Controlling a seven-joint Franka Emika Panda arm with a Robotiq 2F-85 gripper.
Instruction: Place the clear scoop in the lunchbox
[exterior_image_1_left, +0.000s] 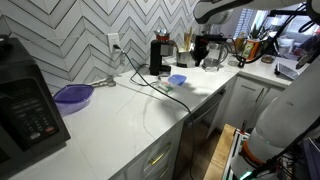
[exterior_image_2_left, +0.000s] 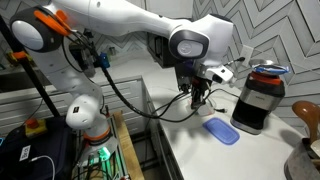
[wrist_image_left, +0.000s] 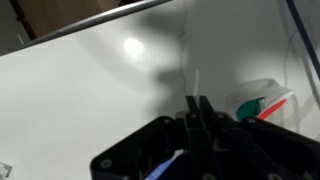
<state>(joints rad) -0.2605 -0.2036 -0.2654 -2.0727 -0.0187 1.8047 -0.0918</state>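
My gripper (wrist_image_left: 194, 108) is shut, and a thin clear strip, the clear scoop (wrist_image_left: 197, 80), sticks out from between the fingertips. In both exterior views the gripper (exterior_image_2_left: 200, 98) (exterior_image_1_left: 207, 55) hangs a little above the white counter. The lunchbox (exterior_image_2_left: 220, 130), a small low blue translucent container, lies on the counter beside and below the gripper, toward the black grinder. It also shows in an exterior view (exterior_image_1_left: 177, 79). The lunchbox is partly in the wrist view.
A black coffee grinder (exterior_image_2_left: 258, 98) stands right behind the lunchbox. A wide purple dish (exterior_image_1_left: 73, 95) and a black microwave (exterior_image_1_left: 25, 100) sit further along the counter. A cable (exterior_image_1_left: 150, 85) runs across it. A clear item with a green and red label (wrist_image_left: 265, 105) lies near the fingers.
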